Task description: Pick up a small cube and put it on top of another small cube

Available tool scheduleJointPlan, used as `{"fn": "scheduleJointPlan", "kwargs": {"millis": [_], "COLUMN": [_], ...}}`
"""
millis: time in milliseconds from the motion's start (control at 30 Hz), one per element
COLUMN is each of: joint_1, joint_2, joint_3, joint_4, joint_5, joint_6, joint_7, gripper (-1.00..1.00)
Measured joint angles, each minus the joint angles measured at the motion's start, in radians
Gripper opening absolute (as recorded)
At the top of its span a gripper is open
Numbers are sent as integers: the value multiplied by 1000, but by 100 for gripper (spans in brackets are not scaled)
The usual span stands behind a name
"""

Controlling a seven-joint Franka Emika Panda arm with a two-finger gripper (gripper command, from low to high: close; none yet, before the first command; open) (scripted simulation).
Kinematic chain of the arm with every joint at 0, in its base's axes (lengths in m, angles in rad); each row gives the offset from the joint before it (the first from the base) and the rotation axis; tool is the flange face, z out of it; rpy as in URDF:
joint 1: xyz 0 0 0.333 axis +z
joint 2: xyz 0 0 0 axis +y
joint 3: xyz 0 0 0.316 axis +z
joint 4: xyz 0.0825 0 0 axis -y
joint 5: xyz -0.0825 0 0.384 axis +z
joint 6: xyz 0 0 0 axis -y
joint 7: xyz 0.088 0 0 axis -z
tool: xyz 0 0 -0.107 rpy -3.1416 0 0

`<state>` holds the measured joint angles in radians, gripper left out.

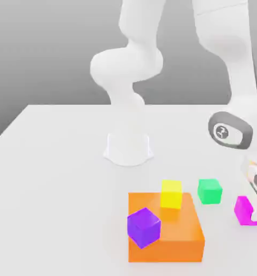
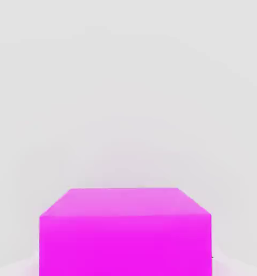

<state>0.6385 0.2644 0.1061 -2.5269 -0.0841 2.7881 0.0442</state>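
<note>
The magenta cube (image 1: 242,209) sits on the white table (image 1: 55,178) at the exterior view's right, apart from the orange block (image 1: 165,237), which serves as landmark here. The gripper (image 1: 252,218) is down at the cube with its fingers drawn together on it, so the cube looks clamped. In the hand view the magenta cube (image 2: 125,232) lies close under the camera. The green cube (image 1: 209,191) stands between it and the orange block; the yellow cube (image 1: 171,193) rests on the block's far edge, the darker purple cube (image 1: 144,227) on its near corner. The step in hand seems to be the grasp. Next comes a straight lift, then a carry over a small cube, likely the green one nearby, and a square, gentle release. No writing is readable anywhere.
</note>
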Motion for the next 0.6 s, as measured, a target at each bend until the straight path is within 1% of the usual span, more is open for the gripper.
{"fn": "scheduleJointPlan", "kwargs": {"millis": [67,133,300,433,600], "joint_1": [-18,-49,-136,-163,-212], "joint_2": [-71,-142,-317,-455,-626], "joint_3": [9,3,-42,-101,-182], "joint_4": [-19,-47,-124,-188,-268], "joint_5": [29,61,106,100,48], "joint_6": [-52,-94,-194,-270,-358], "joint_7": [-46,-146,-394,-565,-747], "gripper": [-100,-100,-100,-100,-100]}}
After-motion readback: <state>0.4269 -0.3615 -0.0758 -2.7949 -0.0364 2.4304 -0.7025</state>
